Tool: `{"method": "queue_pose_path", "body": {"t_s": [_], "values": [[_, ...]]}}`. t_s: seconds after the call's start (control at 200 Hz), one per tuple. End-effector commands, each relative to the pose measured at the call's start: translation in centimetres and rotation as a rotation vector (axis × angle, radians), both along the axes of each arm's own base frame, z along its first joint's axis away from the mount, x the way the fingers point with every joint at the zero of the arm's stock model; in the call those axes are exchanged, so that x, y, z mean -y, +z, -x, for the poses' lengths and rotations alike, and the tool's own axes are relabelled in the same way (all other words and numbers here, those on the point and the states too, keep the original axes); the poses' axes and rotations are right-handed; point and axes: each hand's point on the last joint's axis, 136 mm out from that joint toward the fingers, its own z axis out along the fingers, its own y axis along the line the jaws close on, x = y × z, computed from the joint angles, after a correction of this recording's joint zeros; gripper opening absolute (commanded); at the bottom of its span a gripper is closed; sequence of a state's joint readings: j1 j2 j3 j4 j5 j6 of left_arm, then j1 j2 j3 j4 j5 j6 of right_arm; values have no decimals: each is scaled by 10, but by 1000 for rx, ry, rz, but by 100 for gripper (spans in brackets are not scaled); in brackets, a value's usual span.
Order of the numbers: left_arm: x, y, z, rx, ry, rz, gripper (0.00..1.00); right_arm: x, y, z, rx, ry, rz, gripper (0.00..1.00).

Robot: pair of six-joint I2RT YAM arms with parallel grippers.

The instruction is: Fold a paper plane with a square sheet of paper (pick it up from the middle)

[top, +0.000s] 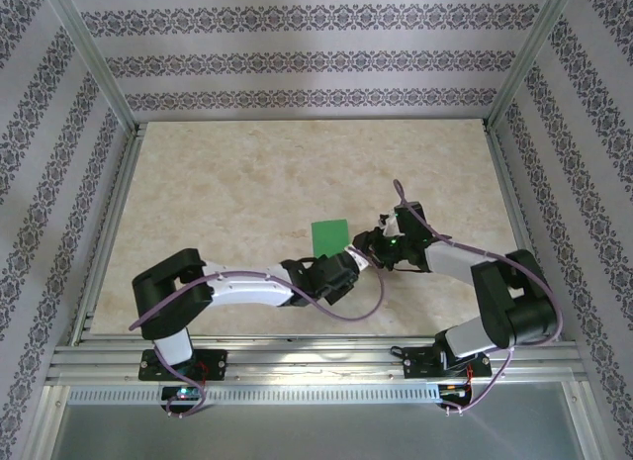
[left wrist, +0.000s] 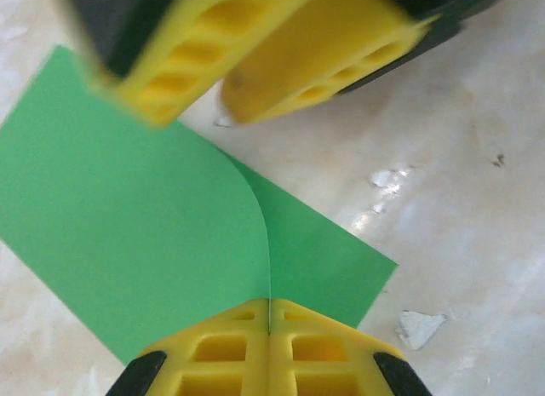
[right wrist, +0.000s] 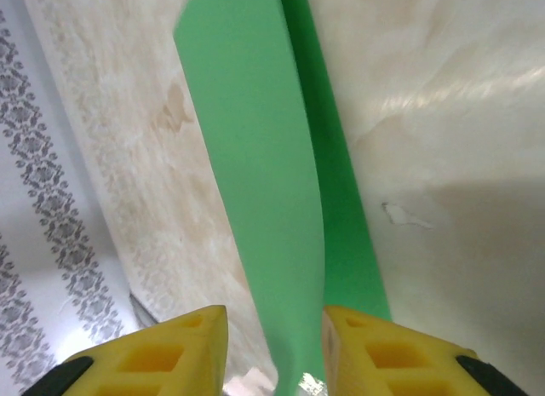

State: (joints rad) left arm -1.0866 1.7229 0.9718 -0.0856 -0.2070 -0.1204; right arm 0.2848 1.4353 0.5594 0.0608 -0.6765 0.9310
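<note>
The square sheet of paper (top: 329, 234), bright green, lies mid-table with its near part raised between both grippers. In the left wrist view the paper (left wrist: 128, 226) curves up into a flap, and my left gripper (left wrist: 269, 328) is shut on that flap's edge. My right gripper (left wrist: 223, 94) hovers just beyond it, fingers slightly apart. In the right wrist view the raised paper (right wrist: 255, 157) runs between the open fingers of my right gripper (right wrist: 274, 328); I cannot tell whether they touch it. From above, my left gripper (top: 348, 262) and right gripper (top: 364, 244) meet at the paper's near right corner.
The marbled beige table (top: 247, 173) is fenced by metal rails (top: 109, 242) and patterned walls. Small white scuffs (left wrist: 420, 326) mark the surface next to the paper. A purple cable (top: 361, 307) loops between the two arms.
</note>
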Motion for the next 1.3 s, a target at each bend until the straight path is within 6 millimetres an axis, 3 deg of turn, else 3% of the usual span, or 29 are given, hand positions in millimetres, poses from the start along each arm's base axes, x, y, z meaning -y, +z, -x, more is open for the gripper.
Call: {"method": "queue_pose_path", "body": {"t_s": [0.0, 0.13, 0.28, 0.739, 1.099, 1.294], "values": [[3, 9, 1, -151, 36, 195, 0, 25, -6, 3, 31, -64, 112, 36], [5, 13, 1, -277, 29, 322, 0, 36, 0, 6, 82, -101, 135, 36], [6, 10, 0, -365, 36, 370, 0, 31, 7, 13, 86, -69, 100, 35], [1, 7, -12, -465, 108, 471, 0, -10, 1, 44, 46, 111, 45, 4], [-4, -1, -14, -473, 146, 468, 0, -33, -19, 45, -7, 189, 83, 1], [-5, -3, -16, -486, 161, 482, 0, -19, -49, 54, -73, 206, 213, 0]]}}
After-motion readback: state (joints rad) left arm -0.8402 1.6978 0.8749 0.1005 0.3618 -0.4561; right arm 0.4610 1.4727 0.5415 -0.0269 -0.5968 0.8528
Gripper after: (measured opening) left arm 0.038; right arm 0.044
